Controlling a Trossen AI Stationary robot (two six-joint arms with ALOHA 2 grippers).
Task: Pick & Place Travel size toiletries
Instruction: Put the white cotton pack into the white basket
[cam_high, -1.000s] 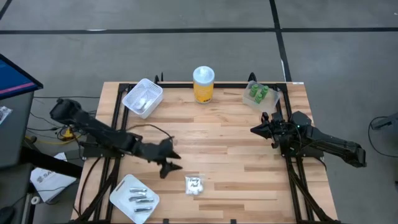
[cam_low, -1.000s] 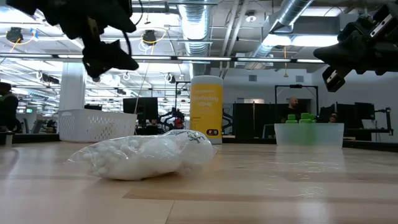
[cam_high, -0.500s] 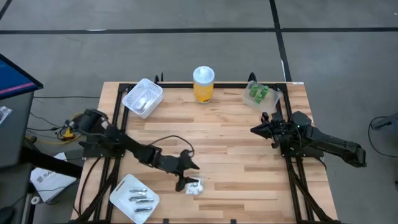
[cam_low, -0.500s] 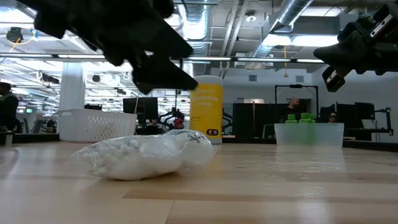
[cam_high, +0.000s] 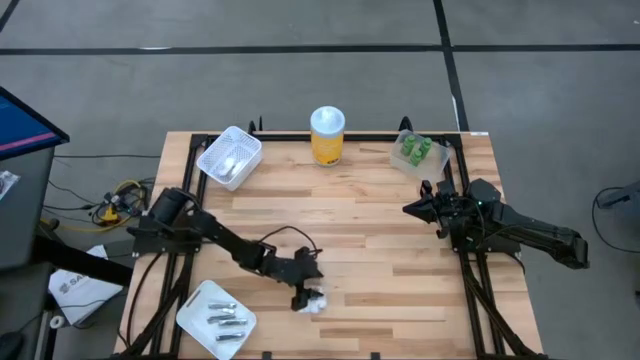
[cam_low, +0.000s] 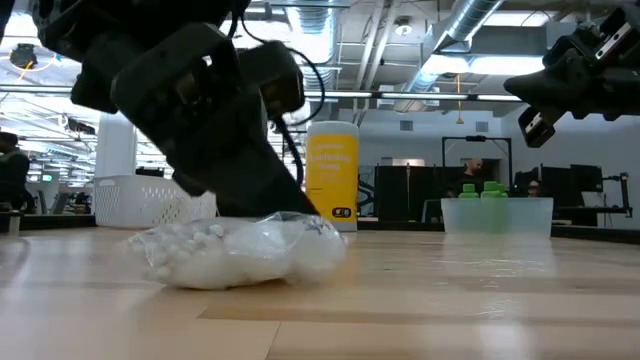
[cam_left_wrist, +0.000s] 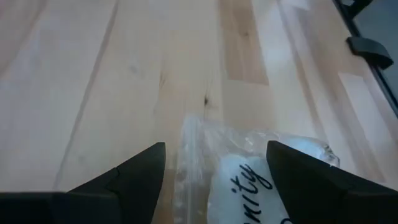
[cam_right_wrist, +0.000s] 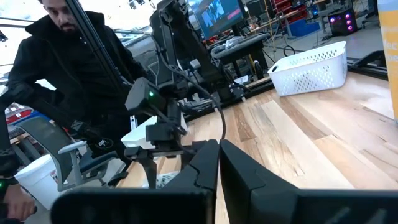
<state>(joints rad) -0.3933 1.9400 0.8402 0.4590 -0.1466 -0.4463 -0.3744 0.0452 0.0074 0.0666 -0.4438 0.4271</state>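
White packets (cam_high: 316, 299) in clear wrap, lower centre of wooden bench (cam_high: 380, 230); left tool (cam_high: 303, 296) open, astride them. Right tool (cam_high: 412, 209) closed, empty, at right.

Left gripper (cam_high: 308, 293) over white packets (cam_high: 316, 301)

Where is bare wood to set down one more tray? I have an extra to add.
The widest bare patch is mid-table, between the yellow jar and the white packet. The near right corner in front of the right gripper is bare too. Crowded: near left, where the left gripper straddles the packet beside the tray of tubes.
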